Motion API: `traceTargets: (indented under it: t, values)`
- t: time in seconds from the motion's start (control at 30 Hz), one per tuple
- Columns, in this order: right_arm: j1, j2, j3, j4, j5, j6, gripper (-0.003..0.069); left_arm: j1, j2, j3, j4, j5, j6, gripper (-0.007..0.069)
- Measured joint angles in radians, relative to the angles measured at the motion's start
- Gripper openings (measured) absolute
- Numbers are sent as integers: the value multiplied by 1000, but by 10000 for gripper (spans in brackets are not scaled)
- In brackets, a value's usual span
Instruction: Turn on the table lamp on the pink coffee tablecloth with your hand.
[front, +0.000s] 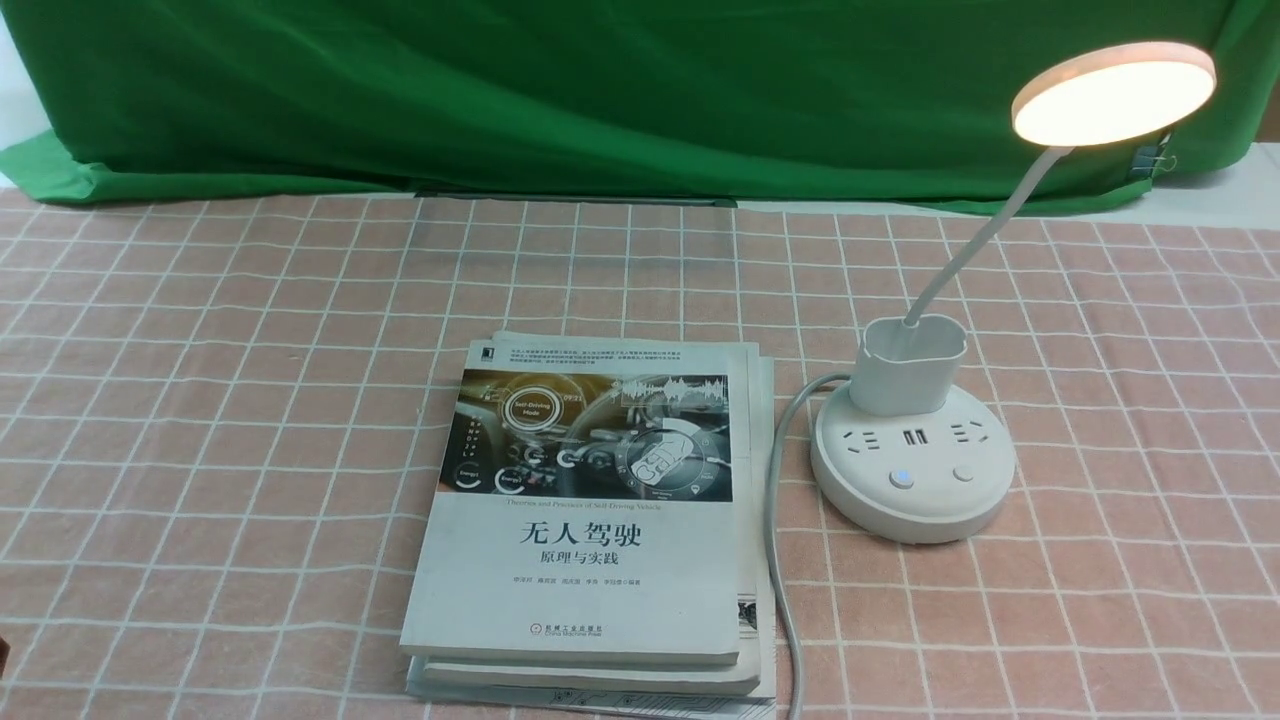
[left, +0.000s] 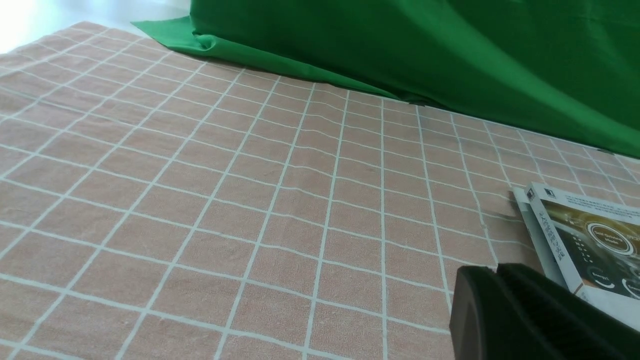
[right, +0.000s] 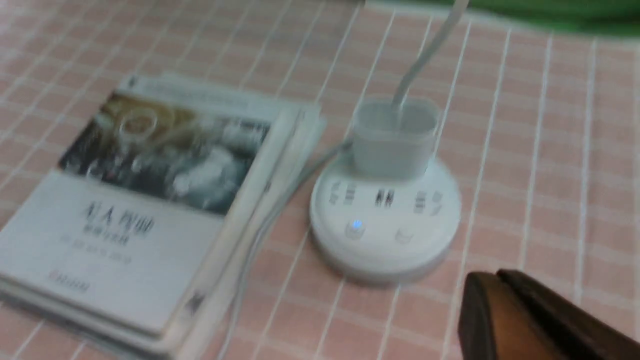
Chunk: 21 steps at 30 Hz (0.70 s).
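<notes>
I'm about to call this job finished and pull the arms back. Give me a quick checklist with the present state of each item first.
1. White gooseneck table lamp disc head glowing: ok.
2. Blue light on one button of its round base: ok.
3. Lamp standing on the salmon-pink checked tablecloth: ok.
4. Nothing pressing on the base now: ok in front view.
5. Grey power cord running beside the stack of white paperback books, away from the arms: ok.
6. Dark part of the right pincer at the right wrist view's edge, apart from the lamp; open or shut: shut.

From the front we look down across the cloth (front: 200, 400); both wrist views sit low and close, sharing the books (front: 590, 520).
</notes>
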<state>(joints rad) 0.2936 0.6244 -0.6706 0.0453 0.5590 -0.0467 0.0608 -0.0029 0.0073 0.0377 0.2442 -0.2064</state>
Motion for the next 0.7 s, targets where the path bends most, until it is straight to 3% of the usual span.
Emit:
traceTargets:
  t: [0.2, 0.37, 0.7]
  values:
    - [-160, -295, 359, -7, -234, -50, 27, 0, 0, 0, 0, 0, 0, 19]
    - [-208, -484, 623, -7, -340, -55, 27, 0, 0, 0, 0, 0, 0, 19]
    - [-213, -623, 678, -10, -309, -79, 27, 0, -1, 0, 0, 1, 0, 19]
